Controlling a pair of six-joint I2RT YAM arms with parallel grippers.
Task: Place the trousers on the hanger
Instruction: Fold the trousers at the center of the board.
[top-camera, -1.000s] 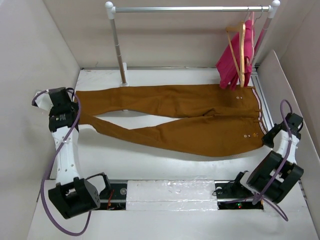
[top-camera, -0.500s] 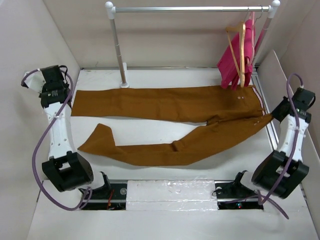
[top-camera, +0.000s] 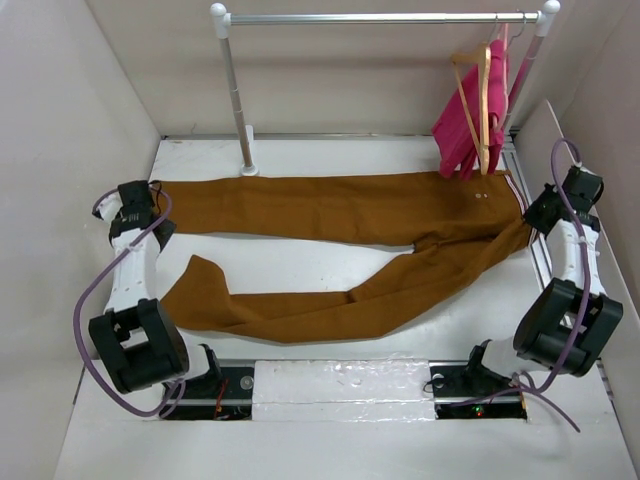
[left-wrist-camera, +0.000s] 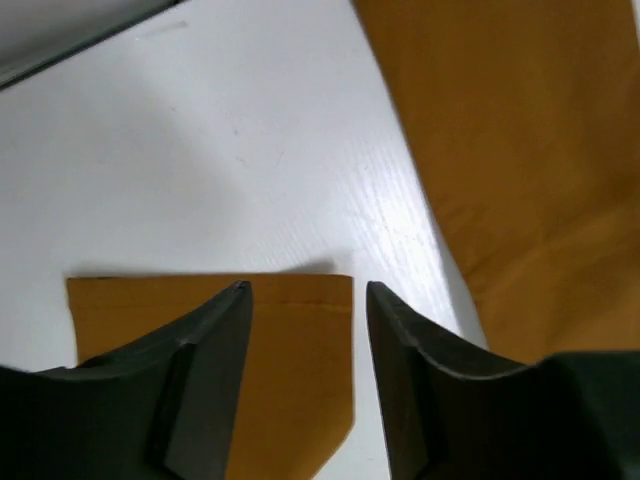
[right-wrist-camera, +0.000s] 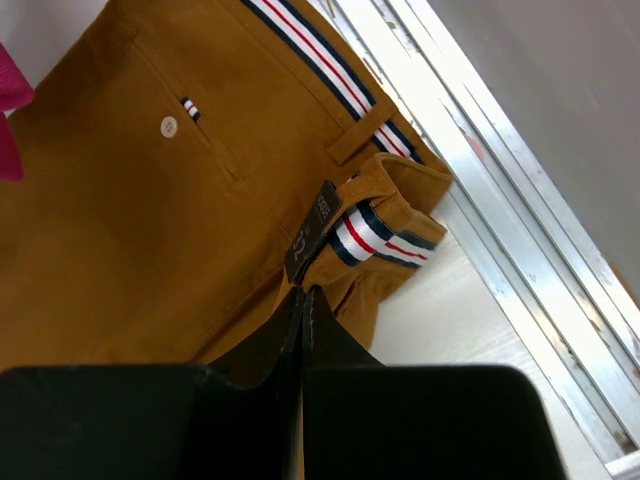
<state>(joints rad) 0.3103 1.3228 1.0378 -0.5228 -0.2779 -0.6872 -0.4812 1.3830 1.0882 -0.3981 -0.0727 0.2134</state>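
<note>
At 9 o'clock on the table (top-camera: 330, 265), the left gripper (left-wrist-camera: 308, 290) stands part-open over the trousers' (top-camera: 350, 205) cuff (left-wrist-camera: 300, 345), gripping nothing. At 3 o'clock the right gripper (right-wrist-camera: 302, 295) pinches the waistband (right-wrist-camera: 375, 235). Best lay both legs together before lifting toward the hanger (top-camera: 487, 100) at 1 o'clock, seen only overhead. Only the right wrist view shows the pinch.

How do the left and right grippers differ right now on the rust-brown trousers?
The left gripper stands open above a flat leg cuff of the rust-brown cloth trousers, gripping nothing; the right gripper is shut on their striped waistband. The left gripper is at the left side of the white table, the right gripper at its far right edge. Both are at the trousers' ends.
</note>
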